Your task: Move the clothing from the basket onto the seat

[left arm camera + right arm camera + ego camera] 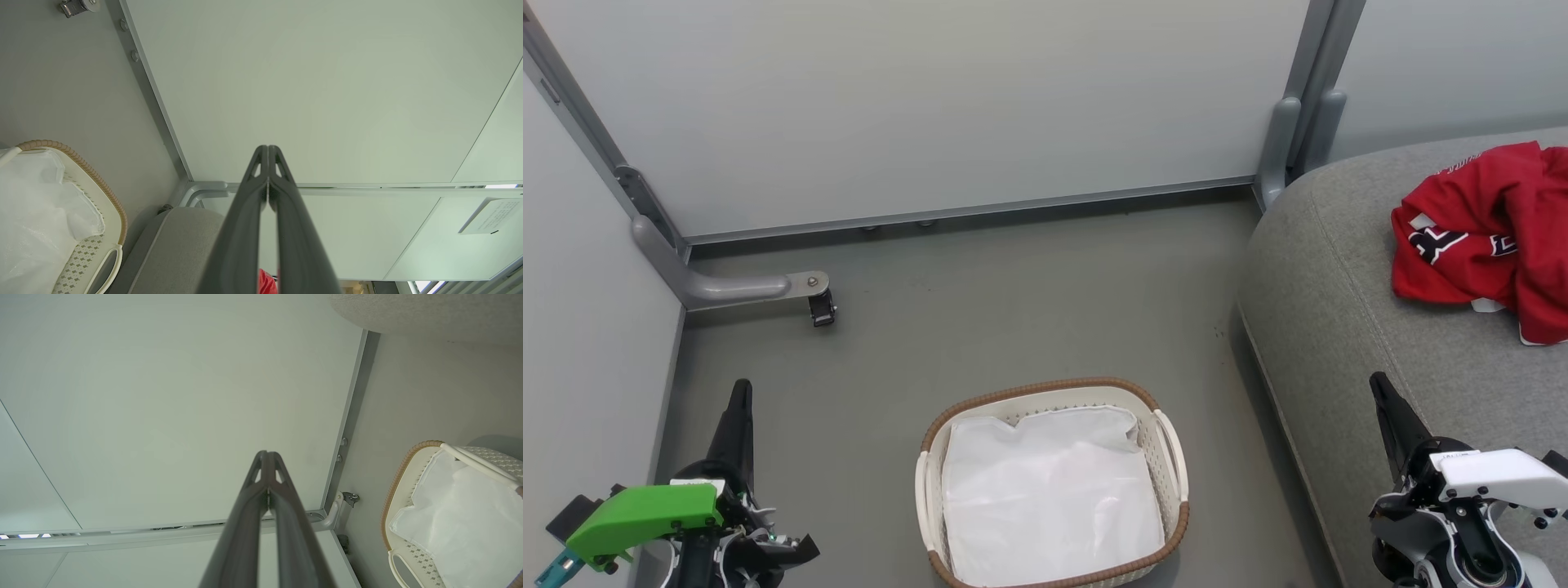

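Now you see the clothing (1486, 237) crumpled on the seat (1339, 310), while the basket (1045, 390) holds just its liner (1049, 498). Left gripper (740, 390) and right gripper (1379, 382) are clenched on nothing, probably because the work is done.

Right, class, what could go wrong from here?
1. The plain white liner sheet in the oval white perforated basket could be mistaken for clothing and grabbed.
2. The bunched red clothing on the grey fabric sofa seat runs past the picture's edge, so whether all of it lies there may be misjudged.
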### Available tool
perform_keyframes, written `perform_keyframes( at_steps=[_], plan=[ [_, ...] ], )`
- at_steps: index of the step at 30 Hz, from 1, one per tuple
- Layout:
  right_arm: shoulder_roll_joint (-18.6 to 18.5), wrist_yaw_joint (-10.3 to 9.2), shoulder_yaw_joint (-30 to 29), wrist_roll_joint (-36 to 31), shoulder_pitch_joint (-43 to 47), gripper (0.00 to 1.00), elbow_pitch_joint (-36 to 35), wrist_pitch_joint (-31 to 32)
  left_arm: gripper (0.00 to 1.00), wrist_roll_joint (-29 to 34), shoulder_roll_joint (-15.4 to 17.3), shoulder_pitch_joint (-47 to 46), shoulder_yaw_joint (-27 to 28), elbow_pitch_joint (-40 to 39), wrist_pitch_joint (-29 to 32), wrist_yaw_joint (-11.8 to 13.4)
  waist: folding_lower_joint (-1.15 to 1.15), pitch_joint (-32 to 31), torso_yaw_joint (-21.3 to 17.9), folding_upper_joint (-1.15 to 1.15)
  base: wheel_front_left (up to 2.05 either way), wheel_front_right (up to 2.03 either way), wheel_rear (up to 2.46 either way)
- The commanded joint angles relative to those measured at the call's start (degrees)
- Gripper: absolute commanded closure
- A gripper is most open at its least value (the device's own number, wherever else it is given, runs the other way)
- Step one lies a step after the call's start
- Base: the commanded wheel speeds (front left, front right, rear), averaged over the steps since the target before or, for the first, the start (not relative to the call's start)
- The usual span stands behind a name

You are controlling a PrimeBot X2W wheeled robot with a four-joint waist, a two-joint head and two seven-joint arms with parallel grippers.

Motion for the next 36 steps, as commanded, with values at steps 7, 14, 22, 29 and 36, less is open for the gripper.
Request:
perform_keyframes(
  at_steps=[7,14,22,29,36],
  plan=[
    [-0.34,0.0,-0.11,0.22,-0.37,1.0,-0.21,0.17,1.0,-0.18,0.01,-0.58,0.11,-0.13,0.18,-0.3,0.0,0.0,0.0,0.0,0.0,0.0,0.0],
    [-0.34,0.0,-0.11,0.22,-0.37,1.0,-0.21,0.17,1.0,-0.18,0.01,-0.58,0.11,-0.13,0.18,-0.3,0.0,0.0,0.0,0.0,0.0,0.0,0.0],
    [-0.34,0.0,-0.11,0.22,-0.36,1.0,-0.21,0.17,1.0,-0.18,0.01,-0.58,0.1,-0.13,0.17,-0.31,0.0,0.0,0.0,0.0,0.0,0.0,0.0],
    [-0.34,0.0,-0.11,0.22,-0.36,1.0,-0.21,0.16,1.0,-0.19,0.01,-0.58,0.1,-0.13,0.17,-0.31,0.0,0.0,0.0,0.0,0.0,0.0,0.0],
    [-0.34,0.0,-0.11,0.22,-0.36,1.0,-0.21,0.16,1.0,-0.19,0.01,-0.58,0.1,-0.13,0.17,-0.31,0.0,0.0,0.0,0.0,0.0,0.0,0.0]
  ],
)
